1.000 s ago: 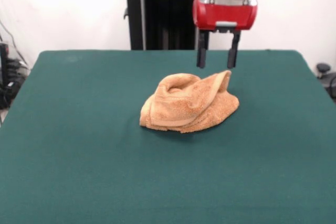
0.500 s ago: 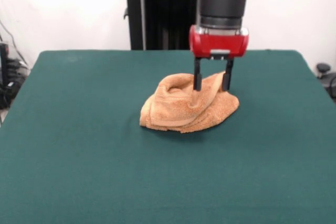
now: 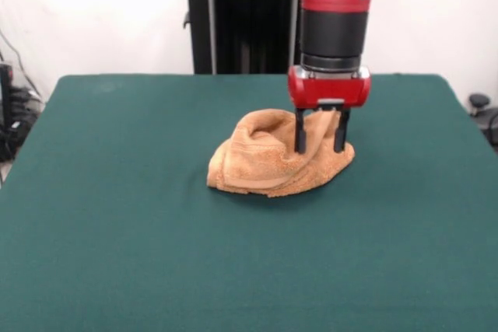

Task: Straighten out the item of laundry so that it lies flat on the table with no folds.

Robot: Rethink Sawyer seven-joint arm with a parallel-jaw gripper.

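I am holding the gripper (image 3: 319,147) spread, fingers pressing into the crumpled towel (image 3: 272,157) near the middle of the table (image 3: 117,231). Judged best: I am aiming to pinch only the raised top fold. Count: one towel, one gripper, one table.

No legible text, label, brand, number or sign appears on any surface; markings, if any exist, may be too small to resolve.
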